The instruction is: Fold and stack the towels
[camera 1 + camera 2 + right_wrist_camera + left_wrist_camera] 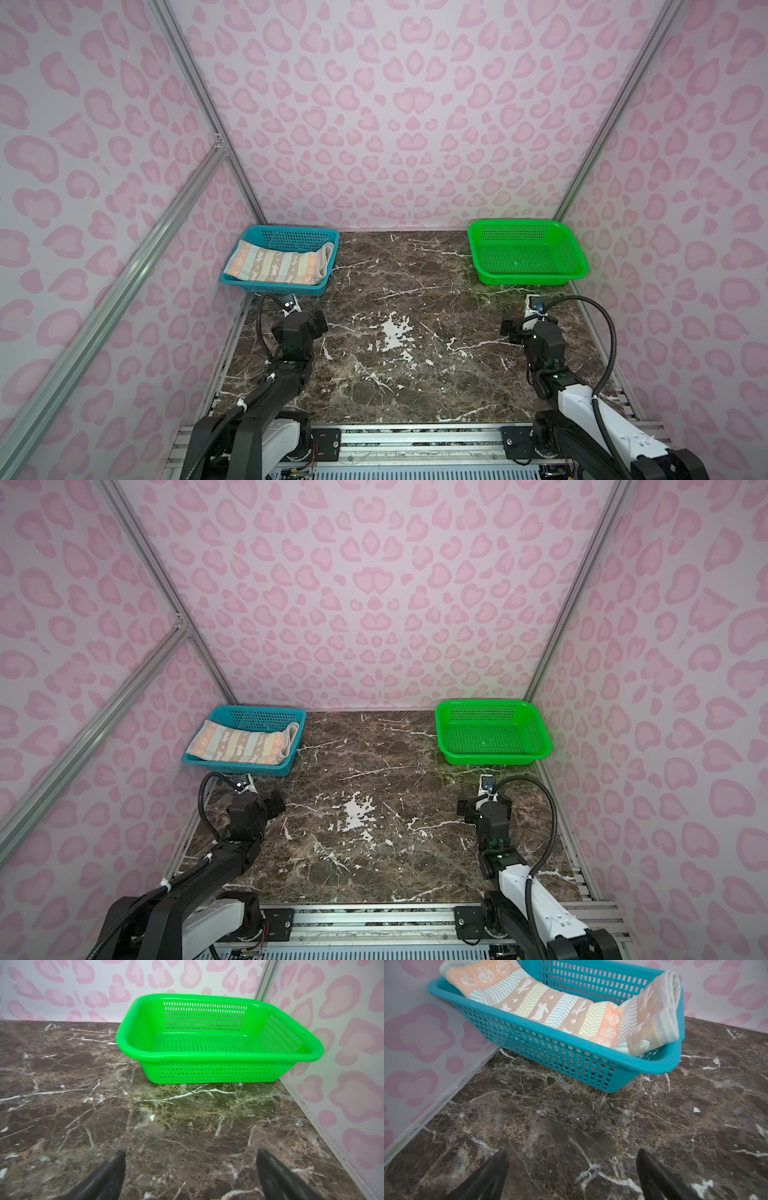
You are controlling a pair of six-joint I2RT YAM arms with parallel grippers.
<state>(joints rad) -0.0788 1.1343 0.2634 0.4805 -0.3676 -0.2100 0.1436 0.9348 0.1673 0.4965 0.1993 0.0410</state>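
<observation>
A chevron towel lies folded in the blue basket (282, 289). Left pincer (573, 1155) and right pincer (191, 1155) gape wide, empty, above the worktop (415, 374). We'd retreat without nudging that basket.

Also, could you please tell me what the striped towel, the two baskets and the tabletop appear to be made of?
Striped towel: soft woven cloth, probably cotton, matte; it sags, folds and shows stitched hems. Blue basket and green basket: moulded plastic, slightly glossy, with perforated walls. Tabletop: dark brown marble look with white veins; real stone or printed laminate, I cannot tell.
</observation>
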